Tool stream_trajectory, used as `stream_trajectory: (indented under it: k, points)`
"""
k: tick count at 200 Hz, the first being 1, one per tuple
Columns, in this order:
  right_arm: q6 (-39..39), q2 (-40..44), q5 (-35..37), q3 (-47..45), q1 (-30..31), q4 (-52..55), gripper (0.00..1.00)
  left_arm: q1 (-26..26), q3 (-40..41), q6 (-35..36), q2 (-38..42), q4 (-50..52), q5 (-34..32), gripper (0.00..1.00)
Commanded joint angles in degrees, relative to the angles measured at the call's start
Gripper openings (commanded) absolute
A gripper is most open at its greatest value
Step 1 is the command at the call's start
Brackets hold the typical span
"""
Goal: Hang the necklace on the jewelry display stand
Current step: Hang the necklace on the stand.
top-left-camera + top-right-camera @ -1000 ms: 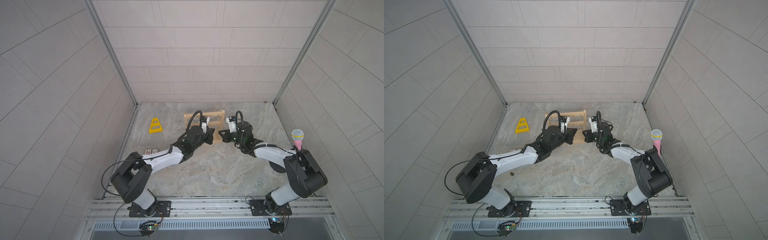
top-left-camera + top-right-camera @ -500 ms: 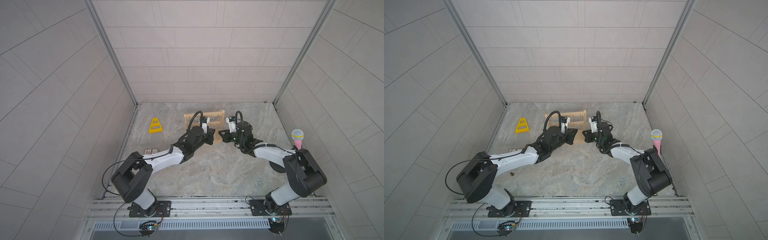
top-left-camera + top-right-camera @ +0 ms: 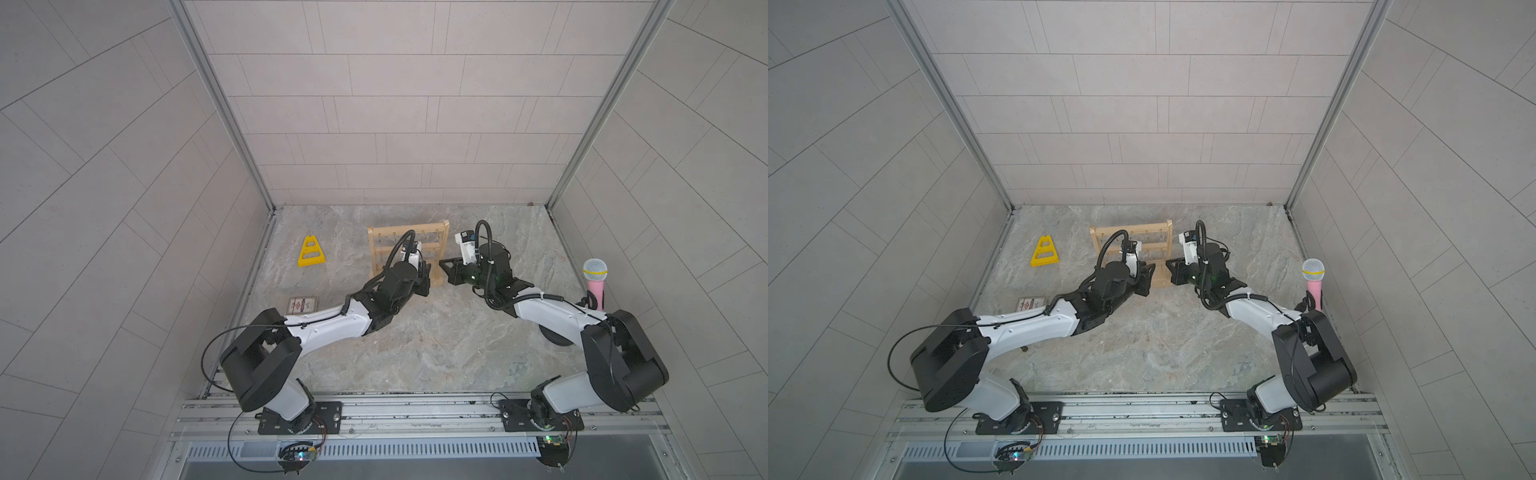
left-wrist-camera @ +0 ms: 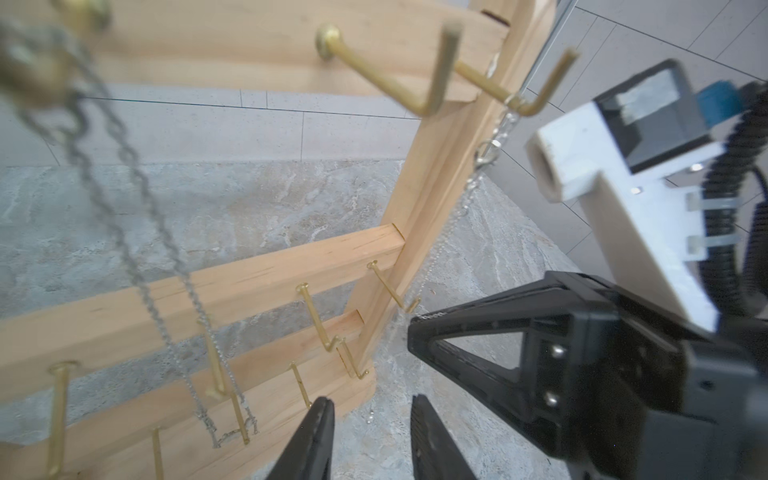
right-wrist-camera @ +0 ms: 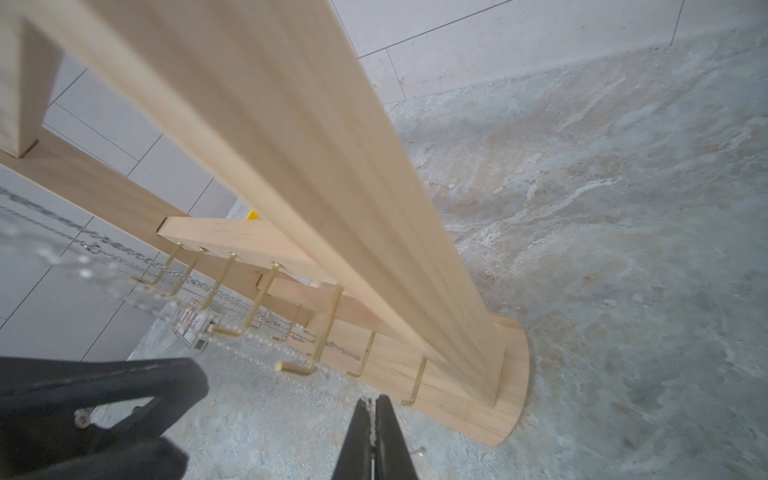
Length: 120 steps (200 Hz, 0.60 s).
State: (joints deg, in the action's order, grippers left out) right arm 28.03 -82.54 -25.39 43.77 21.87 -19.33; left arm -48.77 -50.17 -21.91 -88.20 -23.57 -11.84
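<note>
We find the pale wooden jewelry display stand (image 3: 409, 229) upright at the centre of both top views, near the back wall, on the grey marbled tabletop (image 3: 415, 353). Both arms reach in to its lower right corner.

In the left wrist view, the fine silver necklace (image 4: 486, 149) hangs from the end brass hook (image 4: 519, 106) of the top bar at the upper right. It runs down beside the right-hand upright and meets the tip of the right gripper (image 4: 415, 328) at centre right. At the bottom centre of the right wrist view, that gripper's jaws are pressed together, and a short run of the necklace is pinched between the black fingertips.

The left gripper (image 4: 372, 440) sits at the bottom centre of its own view, just in front of the stand's base. Its jaws are spread, with nothing between them.

A heavier grey link chain (image 4: 141, 183) hangs from a hook at the upper left of the left wrist view and reaches down to the base.

A top view also shows a yellow triangular plastic frame (image 3: 311, 253) left of the stand. A small printed card (image 3: 302, 305) lies below it, and a pink microphone (image 3: 595, 286) stands at the right edge.
</note>
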Motion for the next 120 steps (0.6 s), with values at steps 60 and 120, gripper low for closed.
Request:
stream_trajectory:
  k: [60, 120]
  points:
    - [-0.54, 3.66, -0.19, -2.44, 0.54, 0.83, 0.07, -1.82, -1.67, -3.09, -6.24, -4.27, -3.85, 0.4]
    - [0.19, 4.82, -1.15, -3.31, 0.46, -0.43, 0.07, -2.2, -3.77, -4.49, -9.86, -5.87, -3.73, 0.41]
